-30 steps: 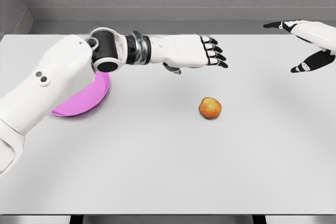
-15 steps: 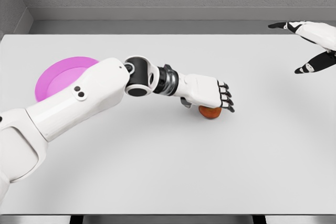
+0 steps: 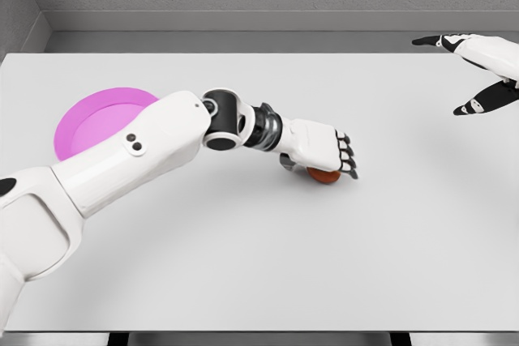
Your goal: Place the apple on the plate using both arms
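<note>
While my left hand [image 3: 323, 150] lies palm-down over the apple [image 3: 326, 175], its fingers curl across the top of the fruit and only a sliver of red-orange shows beneath the knuckles; I judge the hand to be closing on the apple, though I cannot see whether the thumb underneath has firm contact. The apple rests on the white table [image 3: 268, 265], directly under my palm, and the cover-from-above posture suits a round thing that would otherwise roll away. The pink plate [image 3: 93, 119] sits well back along my forearm, short of the elbow and partly hidden by the forearm, so the carry would run back toward my own shoulder side. My right hand [image 3: 478, 70] hangs far off past my fingertips, near the table's far corner, fingers spread and holding nothing. Bare tabletop surrounds the hand on every side, and no edge lies close enough to threaten the fruit.
</note>
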### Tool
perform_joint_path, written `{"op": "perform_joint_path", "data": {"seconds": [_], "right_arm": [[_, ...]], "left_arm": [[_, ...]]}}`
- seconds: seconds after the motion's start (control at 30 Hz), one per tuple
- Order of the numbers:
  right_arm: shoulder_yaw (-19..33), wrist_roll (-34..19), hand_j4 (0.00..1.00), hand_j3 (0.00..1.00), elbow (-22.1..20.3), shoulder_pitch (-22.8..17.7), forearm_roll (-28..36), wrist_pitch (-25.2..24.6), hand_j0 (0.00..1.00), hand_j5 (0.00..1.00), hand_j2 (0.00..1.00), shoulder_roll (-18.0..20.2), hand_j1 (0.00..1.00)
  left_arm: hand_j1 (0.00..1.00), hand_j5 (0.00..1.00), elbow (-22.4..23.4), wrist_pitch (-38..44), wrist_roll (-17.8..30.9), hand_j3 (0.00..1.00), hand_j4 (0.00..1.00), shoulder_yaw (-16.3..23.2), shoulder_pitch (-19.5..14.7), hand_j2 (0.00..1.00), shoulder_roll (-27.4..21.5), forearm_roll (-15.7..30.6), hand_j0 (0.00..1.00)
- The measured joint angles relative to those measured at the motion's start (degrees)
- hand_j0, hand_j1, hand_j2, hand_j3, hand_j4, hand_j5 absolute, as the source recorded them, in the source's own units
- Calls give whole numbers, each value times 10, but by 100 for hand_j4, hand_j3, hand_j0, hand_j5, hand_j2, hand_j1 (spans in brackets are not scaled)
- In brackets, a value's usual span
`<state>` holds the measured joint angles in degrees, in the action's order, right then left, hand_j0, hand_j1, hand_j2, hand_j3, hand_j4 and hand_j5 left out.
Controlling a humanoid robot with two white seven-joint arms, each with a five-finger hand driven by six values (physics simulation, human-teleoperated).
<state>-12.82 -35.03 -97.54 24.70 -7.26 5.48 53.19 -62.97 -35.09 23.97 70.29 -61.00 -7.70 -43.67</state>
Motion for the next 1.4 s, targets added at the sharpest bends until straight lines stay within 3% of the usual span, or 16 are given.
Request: {"op": "perform_joint_path", "data": {"seconds": [0.5,0.57,0.67,0.83,0.93,1.27,1.4], "right_arm": [[-2,0,100,100,1,0,0,0,100,100,100,-3,100],[-2,0,100,100,1,-1,0,0,100,100,100,-4,100],[-2,0,100,100,0,-1,0,0,100,100,100,-4,100],[-2,0,100,100,0,-1,0,0,100,100,100,-4,100],[-3,0,100,100,0,-5,0,0,100,100,100,-4,100],[-2,0,100,100,1,-10,0,0,100,100,100,0,100],[-2,0,100,100,1,-10,0,0,100,100,100,1,100]], "left_arm": [[100,100,-10,0,27,100,100,1,-11,100,15,-39,100],[91,91,-10,0,30,91,91,1,-11,91,16,-41,91],[68,68,-10,0,31,68,68,2,-11,68,16,-42,68],[45,45,-10,0,33,45,45,3,-10,45,15,-42,45],[42,42,-10,0,31,42,42,2,-8,42,15,-45,42],[6,6,-10,0,30,6,6,0,-11,6,11,-40,6],[4,4,-27,0,30,4,4,-17,-8,4,-12,-34,4]]}}
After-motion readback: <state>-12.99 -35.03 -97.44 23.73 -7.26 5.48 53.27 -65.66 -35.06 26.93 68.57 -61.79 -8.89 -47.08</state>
